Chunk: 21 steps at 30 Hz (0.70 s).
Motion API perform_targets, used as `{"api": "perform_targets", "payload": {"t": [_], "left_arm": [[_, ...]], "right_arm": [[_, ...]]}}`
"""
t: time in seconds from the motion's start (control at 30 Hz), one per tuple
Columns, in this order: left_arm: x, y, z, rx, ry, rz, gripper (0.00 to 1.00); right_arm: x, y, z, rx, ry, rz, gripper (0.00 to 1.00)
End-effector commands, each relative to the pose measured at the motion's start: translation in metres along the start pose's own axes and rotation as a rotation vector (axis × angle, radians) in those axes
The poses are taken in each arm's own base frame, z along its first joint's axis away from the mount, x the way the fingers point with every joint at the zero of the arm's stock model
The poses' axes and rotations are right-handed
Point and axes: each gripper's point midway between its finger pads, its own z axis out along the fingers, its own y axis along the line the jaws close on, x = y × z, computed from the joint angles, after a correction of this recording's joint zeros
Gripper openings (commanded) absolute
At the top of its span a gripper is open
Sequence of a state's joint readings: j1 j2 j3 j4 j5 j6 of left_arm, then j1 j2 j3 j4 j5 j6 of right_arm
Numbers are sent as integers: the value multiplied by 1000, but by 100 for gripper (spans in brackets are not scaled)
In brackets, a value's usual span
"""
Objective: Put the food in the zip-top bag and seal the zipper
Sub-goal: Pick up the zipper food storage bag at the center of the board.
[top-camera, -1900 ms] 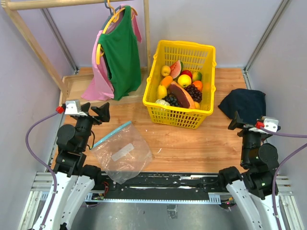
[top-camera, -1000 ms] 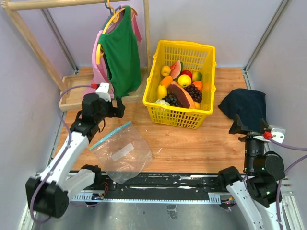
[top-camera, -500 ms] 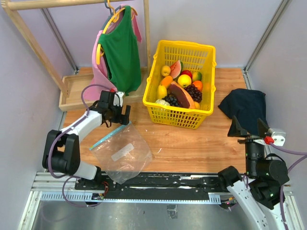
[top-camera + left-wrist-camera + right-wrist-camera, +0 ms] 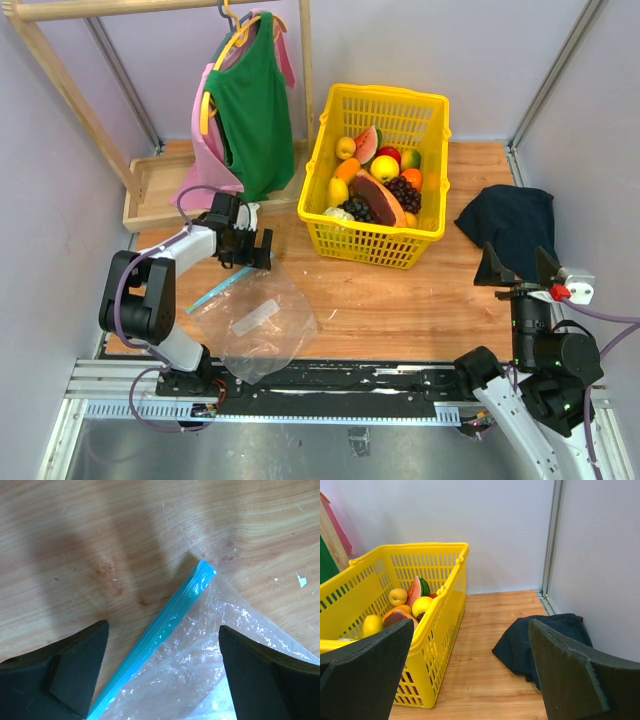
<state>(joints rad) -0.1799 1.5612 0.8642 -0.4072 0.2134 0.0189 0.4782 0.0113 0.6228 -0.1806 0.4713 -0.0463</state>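
Jaws of the left gripper stand wide open, straddling the light-blue zipper strip of the clear crinkly zip-top bag, which lies flat on the wooden worktop left of the yellow plastic basket. All the toy fruit and vegetables sit inside that basket. Right of it, the right gripper hangs with jaws open and empty. Risk: pinching both bag layers would clamp the mouth shut, or the slick film could slide away.

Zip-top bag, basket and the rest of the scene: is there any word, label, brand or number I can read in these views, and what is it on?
No text can be read in any view.
White label patch on the zip-top bag: too small to tell whether anything is printed on it.
Yellow basket: no marking shows.
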Motion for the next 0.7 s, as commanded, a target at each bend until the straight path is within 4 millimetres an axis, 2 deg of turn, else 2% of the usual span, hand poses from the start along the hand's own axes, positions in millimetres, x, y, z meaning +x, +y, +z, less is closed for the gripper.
{"api": "perform_targets", "payload": {"t": [0.0,0.17,0.47,0.67], "left_arm": [[-1,-9,1,57,22,-14,94],[5,-9,6,61,55,-26,89],[7,-9,7,64,69,-35,65],[4,-12,5,73,57,-34,58]], "right_arm": [[-6,0,-2,-6,-28,14,98],[-6,-2,-2,1,-27,14,98],[-5,-5,-2,22,-24,17,98],[-4,-5,-2,25,-20,15,98]]}}
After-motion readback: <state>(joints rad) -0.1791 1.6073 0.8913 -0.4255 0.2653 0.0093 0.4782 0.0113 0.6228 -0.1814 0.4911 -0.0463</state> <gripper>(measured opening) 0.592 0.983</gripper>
